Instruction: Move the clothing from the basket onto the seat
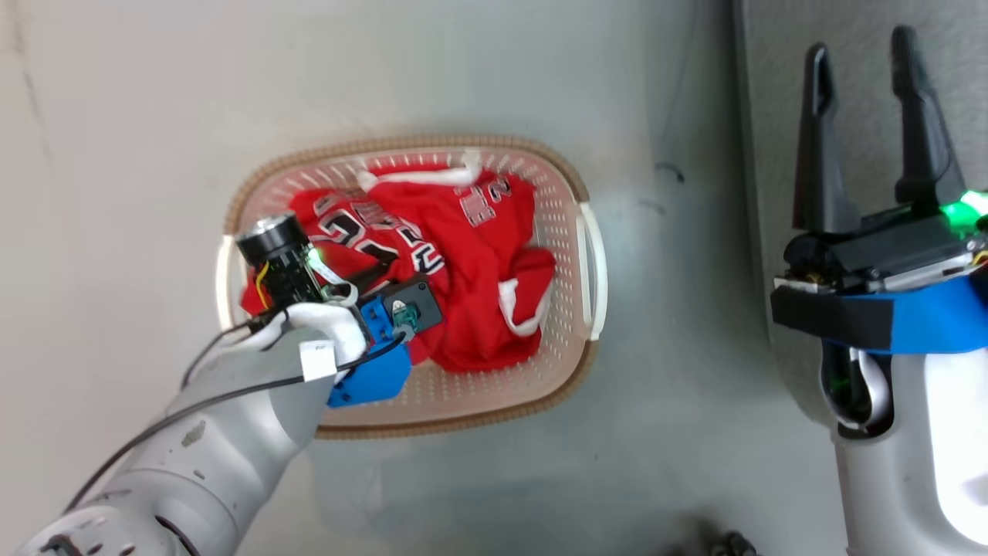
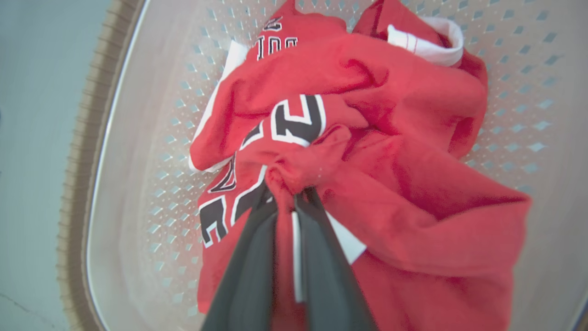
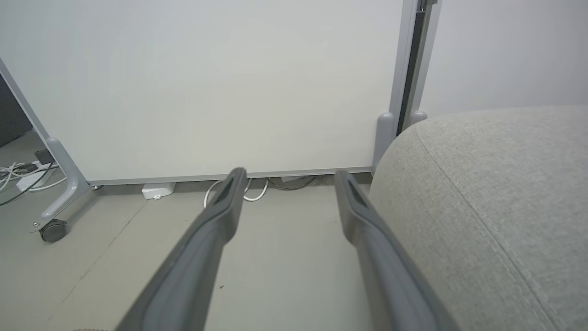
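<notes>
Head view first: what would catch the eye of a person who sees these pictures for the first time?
First comes the heap of red jerseys with black-and-white numbers, lying in the cream basket in the middle of the head view. Next is the left gripper, its jaws shut on a fold of the red cloth. At the right, the right gripper stands with its jaws open, next to the grey sofa cushion.

left gripper [image 2: 290,196] clamped on a bunched fold of the red jersey [image 2: 404,193], just below its number [image 2: 298,120]. jersey heaped in the perforated basket [image 2: 138,193], floor at left.
</notes>
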